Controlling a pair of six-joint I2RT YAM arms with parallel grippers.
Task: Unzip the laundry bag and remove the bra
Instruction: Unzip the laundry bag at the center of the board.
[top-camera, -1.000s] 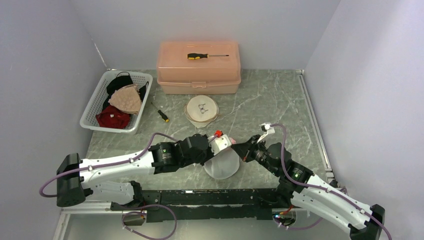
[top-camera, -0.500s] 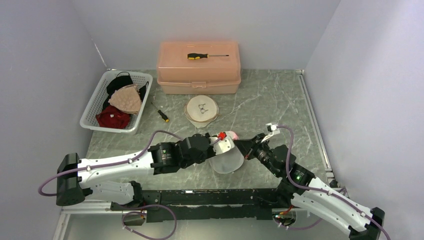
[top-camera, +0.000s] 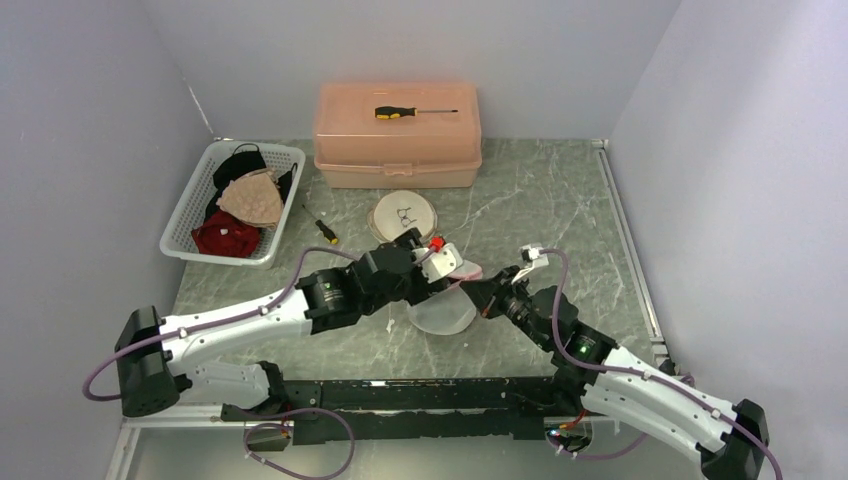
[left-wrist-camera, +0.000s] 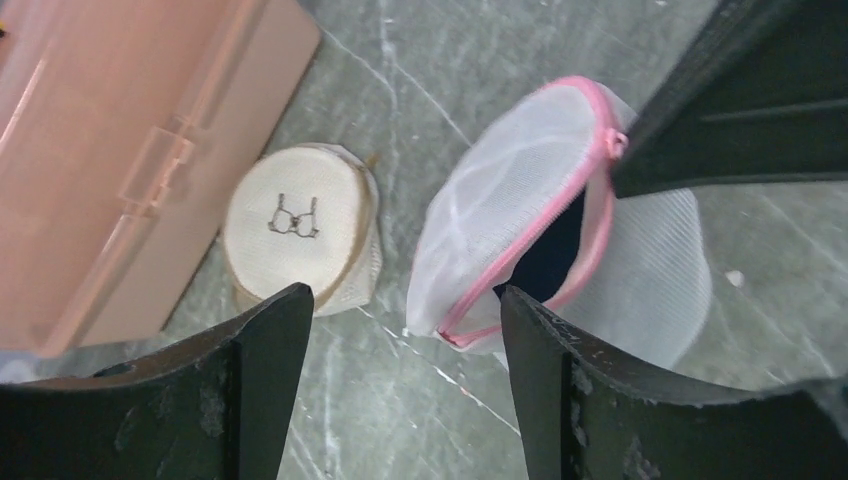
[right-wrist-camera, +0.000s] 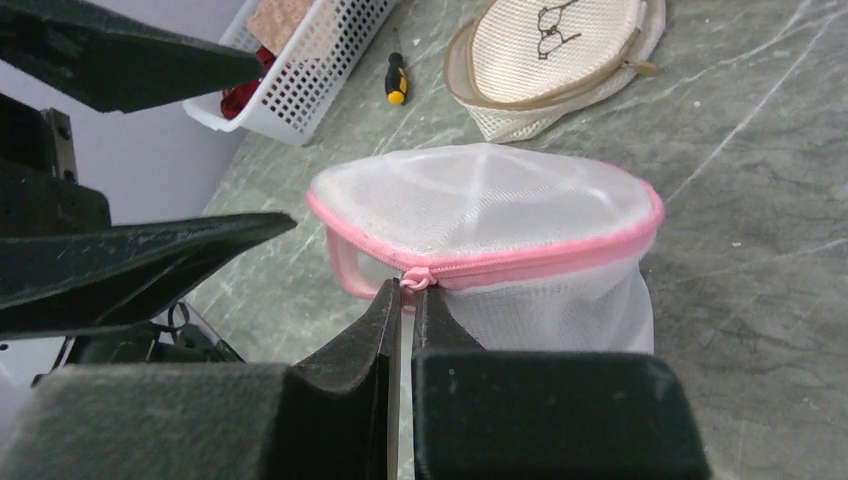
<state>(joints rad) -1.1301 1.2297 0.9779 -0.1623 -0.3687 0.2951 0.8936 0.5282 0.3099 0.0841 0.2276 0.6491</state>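
R end effector (right-wrist-camera: 407, 292) on bag zip (right-wrist-camera: 416, 279)

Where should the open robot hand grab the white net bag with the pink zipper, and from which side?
Probably the pink-edged rim of the lifted flap on the white net bag, at its unzipped end, coming from the left. The dark gap there lets one finger slip under, and the right gripper pinches the pink zipper at the far end.
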